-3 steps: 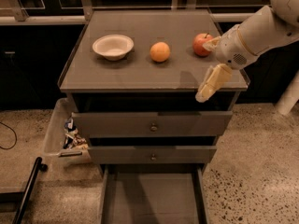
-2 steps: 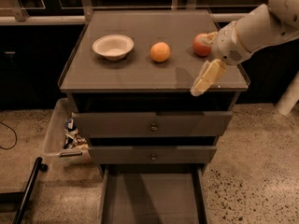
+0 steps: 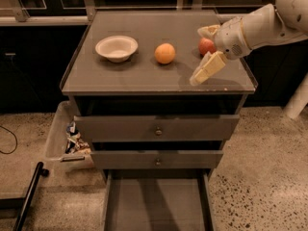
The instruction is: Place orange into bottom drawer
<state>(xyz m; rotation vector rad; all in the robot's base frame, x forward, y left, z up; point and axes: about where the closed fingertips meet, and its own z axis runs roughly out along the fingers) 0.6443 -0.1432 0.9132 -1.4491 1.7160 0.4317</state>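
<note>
The orange (image 3: 165, 53) sits on the cabinet top (image 3: 144, 76), right of centre. The bottom drawer (image 3: 157, 203) is pulled out, showing a bare gray floor. My gripper (image 3: 202, 73) hangs over the right part of the top, to the right of and a little nearer than the orange, apart from it. It holds nothing that I can see. The white arm comes in from the upper right.
A white bowl (image 3: 116, 47) stands left of the orange. A red-orange apple (image 3: 207, 45) lies behind the gripper, partly hidden by the arm. Two upper drawers with brass knobs (image 3: 158, 131) are slightly ajar. A bin of clutter (image 3: 72, 141) stands at the cabinet's left.
The gripper has moved left and slightly up over the cabinet top, closer to the orange. The orange, bowl and drawers have not moved.
</note>
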